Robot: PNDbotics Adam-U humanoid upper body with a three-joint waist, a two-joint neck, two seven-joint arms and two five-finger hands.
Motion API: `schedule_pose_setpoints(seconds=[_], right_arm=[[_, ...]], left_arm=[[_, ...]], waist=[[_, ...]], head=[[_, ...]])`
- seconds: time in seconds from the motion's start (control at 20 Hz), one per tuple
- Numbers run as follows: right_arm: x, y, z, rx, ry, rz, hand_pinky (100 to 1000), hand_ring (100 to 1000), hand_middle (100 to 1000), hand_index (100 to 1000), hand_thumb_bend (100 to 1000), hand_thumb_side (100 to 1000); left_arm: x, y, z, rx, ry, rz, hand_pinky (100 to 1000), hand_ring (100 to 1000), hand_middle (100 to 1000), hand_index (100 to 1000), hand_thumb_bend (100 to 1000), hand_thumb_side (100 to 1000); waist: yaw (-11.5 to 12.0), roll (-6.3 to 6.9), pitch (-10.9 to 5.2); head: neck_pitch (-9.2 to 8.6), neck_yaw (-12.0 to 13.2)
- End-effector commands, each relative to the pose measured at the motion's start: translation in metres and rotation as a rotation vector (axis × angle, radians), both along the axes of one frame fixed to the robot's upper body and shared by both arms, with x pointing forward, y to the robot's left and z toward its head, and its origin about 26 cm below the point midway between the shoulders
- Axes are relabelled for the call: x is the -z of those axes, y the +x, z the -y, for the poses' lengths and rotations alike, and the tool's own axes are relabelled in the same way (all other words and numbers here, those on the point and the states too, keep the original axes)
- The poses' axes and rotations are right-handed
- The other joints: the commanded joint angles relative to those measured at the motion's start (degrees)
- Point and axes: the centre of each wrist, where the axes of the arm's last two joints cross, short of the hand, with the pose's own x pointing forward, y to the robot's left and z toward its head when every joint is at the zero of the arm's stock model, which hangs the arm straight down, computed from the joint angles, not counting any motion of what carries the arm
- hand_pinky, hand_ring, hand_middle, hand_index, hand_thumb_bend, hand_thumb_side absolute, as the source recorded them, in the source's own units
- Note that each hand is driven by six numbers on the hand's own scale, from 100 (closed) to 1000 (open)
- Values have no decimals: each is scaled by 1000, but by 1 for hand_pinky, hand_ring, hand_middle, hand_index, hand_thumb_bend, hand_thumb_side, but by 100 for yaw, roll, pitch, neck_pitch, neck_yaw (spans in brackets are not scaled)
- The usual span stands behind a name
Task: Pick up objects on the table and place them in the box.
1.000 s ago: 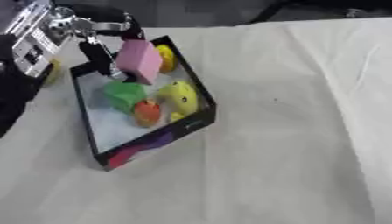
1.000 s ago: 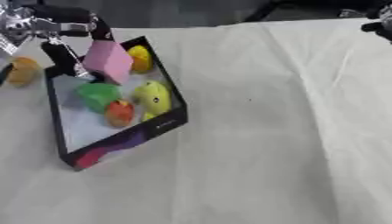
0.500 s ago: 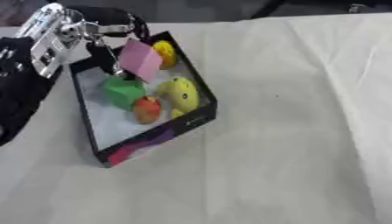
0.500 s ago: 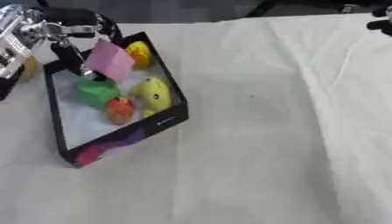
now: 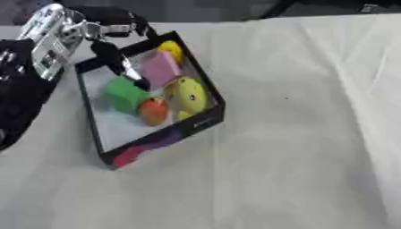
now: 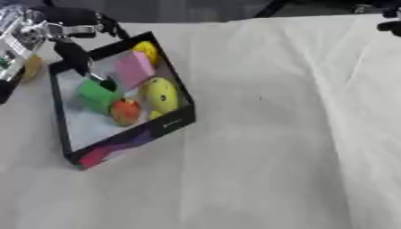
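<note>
**Nothing readable here**

Looked over both eye views and there's no text I can actually make out. The box (image 5: 205,117) has a tiny pale mark on its dark front wall, near the right corner, but it's just a smudge, no letters. The pink-purple patch at the box's lower corner is just colour too.

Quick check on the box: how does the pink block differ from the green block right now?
The pink block is pale pink and looks chunky and tilted, lying toward the far end of the box beside a yellow toy; the green block is bright green, also chunky and sits nearer the middle, next to an orange ball. Both are inside the box, and the left hand grips neither.
</note>
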Motion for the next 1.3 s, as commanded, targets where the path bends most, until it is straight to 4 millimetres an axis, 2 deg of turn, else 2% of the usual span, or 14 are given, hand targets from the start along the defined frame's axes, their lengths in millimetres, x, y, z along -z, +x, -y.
schedule_pose_setpoints(seconds=[0.05,0.2,0.25,0.3,0.4,0.55,0.7,0.85,1.05,1.25,1.3], right_arm=[[-11,-2,3,6,-6,30,927,713,675,815,100,601],[-9,-3,4,9,-5,26,928,713,674,815,100,602],[-9,-3,4,12,-4,25,928,713,674,815,100,602],[-9,-3,5,15,-4,24,928,713,674,815,100,602],[-8,-4,7,22,-5,24,928,713,674,815,100,601],[-8,-5,9,32,-5,25,928,713,674,815,100,603],[-7,-6,10,39,-4,25,928,713,674,815,100,605],[-8,-6,10,38,-4,26,928,713,674,815,100,603],[-8,-6,10,38,-3,29,928,713,674,815,100,600],[-8,-5,10,39,-1,31,928,713,674,815,100,603],[-9,-5,10,38,-1,31,928,713,674,815,100,603]], left_arm=[[-25,-8,-9,-15,-18,40,861,863,825,928,829,750],[-31,-13,-12,-15,-38,45,862,860,820,917,695,743],[-34,-14,-14,-20,-57,50,859,855,814,906,605,765],[-39,-16,-20,-38,-91,61,854,848,807,893,533,743],[-50,-21,-38,-90,-150,90,850,845,801,875,493,670],[-61,-25,-72,-206,-192,125,850,847,807,873,487,622],[-61,-26,-110,-349,-186,121,854,861,829,888,513,580],[-56,-25,-136,-460,-181,109,855,862,829,891,514,576],[-45,-20,-155,-554,-182,71,855,864,828,888,522,593],[-31,-15,-163,-616,-175,34,871,891,837,894,587,652],[-28,-14,-164,-632,-177,25,874,892,825,891,629,695]], waist=[[11,-44,-81],[32,-55,-92],[41,-57,-97],[55,-58,-102],[84,-53,-108],[126,-40,-107],[161,-44,-90],[159,-70,-72],[141,-122,-31],[123,-169,12],[117,-178,22]], head=[[29,-1],[31,-8],[31,-9],[32,-10],[37,-20],[56,-39],[57,-63],[40,-67],[-16,-51],[-100,-31],[-124,-27]])
